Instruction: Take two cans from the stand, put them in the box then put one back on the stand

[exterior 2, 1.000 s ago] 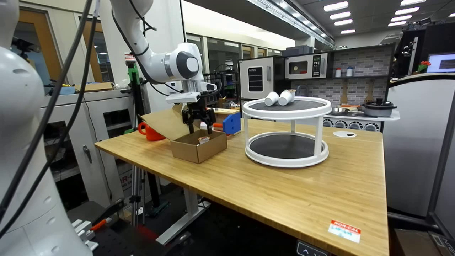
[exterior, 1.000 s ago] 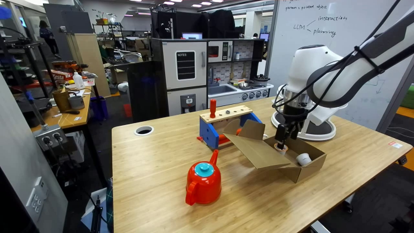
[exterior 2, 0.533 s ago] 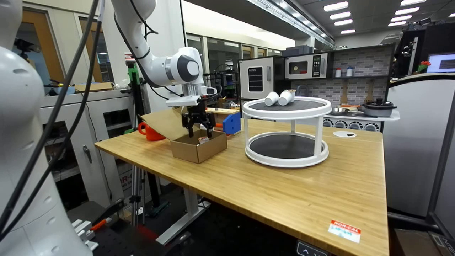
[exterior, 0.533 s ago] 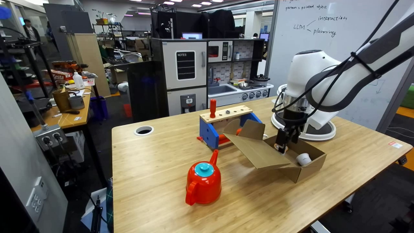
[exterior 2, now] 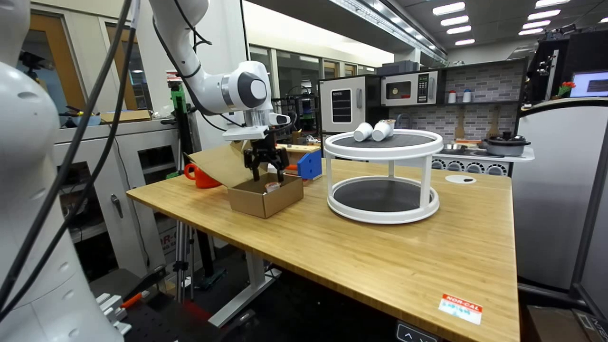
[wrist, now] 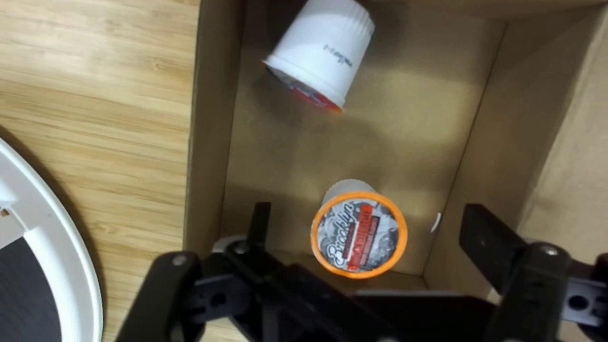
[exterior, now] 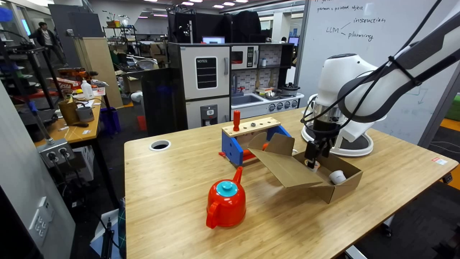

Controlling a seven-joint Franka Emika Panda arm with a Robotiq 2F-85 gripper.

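Note:
The brown box [exterior: 346,189] stands open on the table; it shows also in the other views [exterior 2: 285,197] [wrist: 211,142]. Inside, one can [wrist: 358,237] stands roughly upright, orange-rimmed lid up. Another can [wrist: 323,52] lies on its side, also seen in an exterior view [exterior: 337,177]. My gripper [wrist: 368,213] is open and empty, fingers apart on either side of the upright can, not touching it; its tips are at about rim height in an exterior view [exterior 2: 268,179]. The white stand [exterior 2: 384,153] holds more cans [exterior 2: 363,132] lying on its top tier.
The box's raised flap [exterior: 287,169] leans out to one side. The blue toy rack [exterior: 231,147] stands close behind it. A red teapot [exterior: 226,203] with a blue lid stands on the table [exterior: 172,187]. The stand's bottom tier [exterior 2: 380,194] bears nothing.
My open gripper has lowered toward the upright can in the box, then risen very slightly. The cans and the box have not visibly moved. A person walks in the background.

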